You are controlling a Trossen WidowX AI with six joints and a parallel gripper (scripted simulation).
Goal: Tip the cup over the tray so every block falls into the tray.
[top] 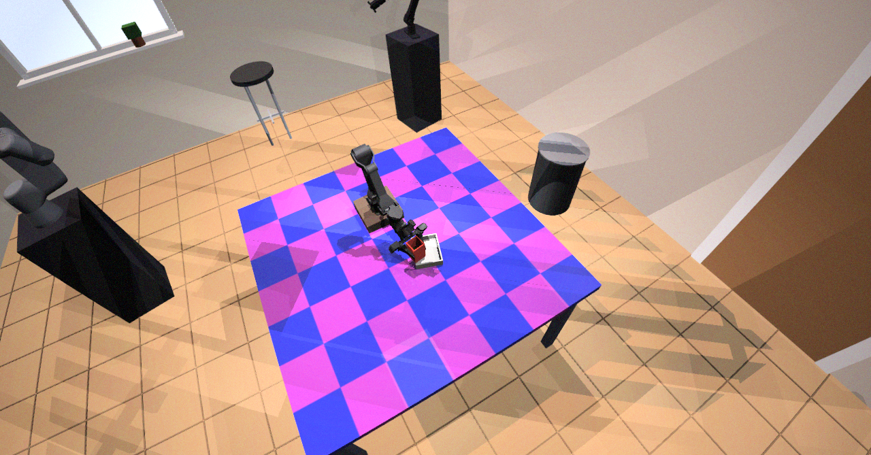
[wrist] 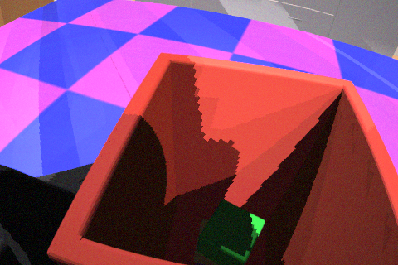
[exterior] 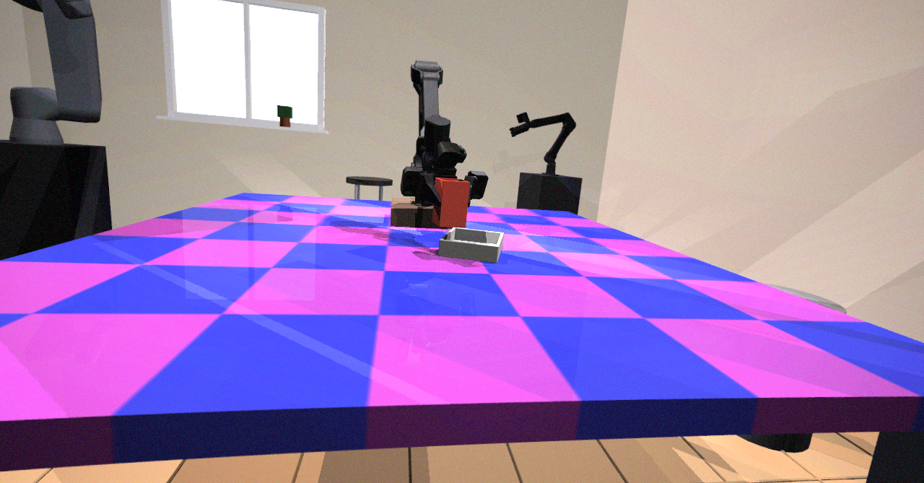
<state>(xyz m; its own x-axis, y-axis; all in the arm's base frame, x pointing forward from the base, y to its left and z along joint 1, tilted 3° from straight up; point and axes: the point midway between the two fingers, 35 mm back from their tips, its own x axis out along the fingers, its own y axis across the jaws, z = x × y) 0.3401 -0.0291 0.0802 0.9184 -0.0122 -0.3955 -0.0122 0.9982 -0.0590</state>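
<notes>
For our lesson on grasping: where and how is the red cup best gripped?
Probably by two opposite side walls of the red cup, fingers coming in level from the arm's side: it is upright and flat-walled, and its open top stays free for pouring.
</notes>
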